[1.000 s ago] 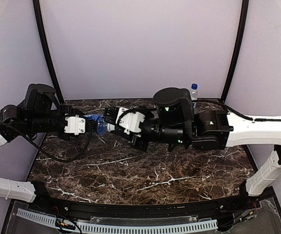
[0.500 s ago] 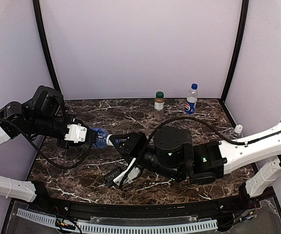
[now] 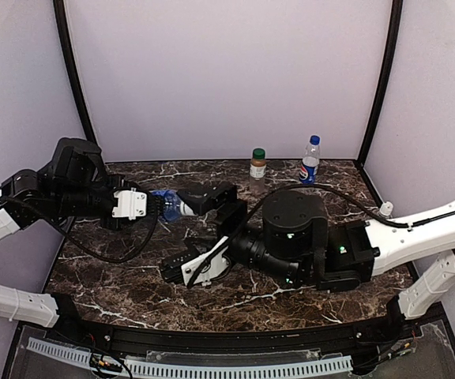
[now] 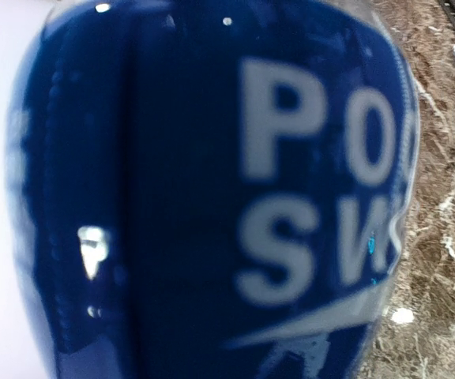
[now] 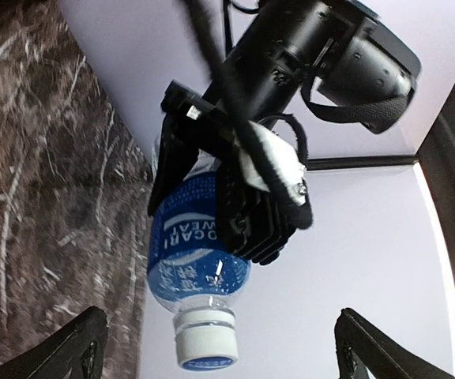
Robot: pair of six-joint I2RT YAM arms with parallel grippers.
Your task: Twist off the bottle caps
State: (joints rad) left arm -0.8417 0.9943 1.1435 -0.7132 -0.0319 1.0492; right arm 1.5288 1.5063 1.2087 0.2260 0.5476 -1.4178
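Cap: white round screw cap (image 5: 206,343), on the neck of the held bottle, between the right claw's spread fingers and touching neither.
Right claw (image 5: 223,338): wide open, empty, facing the cap end-on.
Left claw (image 5: 235,207): clamped on the body of the clear plastic bottle with the blue label (image 5: 182,257), holding it sideways with the neck toward the right claw.
Step, as I read it: take hold of the cap to twist it off.
Doing it well: centre on the cap's ribbed side, not the neck, close squarely, then turn about the bottle's long axis.
Risk: the thin bottle may dent or spin in the left claw.
Farther back: short brown bottle with a dark green cap (image 3: 257,163) and a blue-capped logo bottle (image 3: 310,160), upright on the dark marble table (image 3: 117,296).
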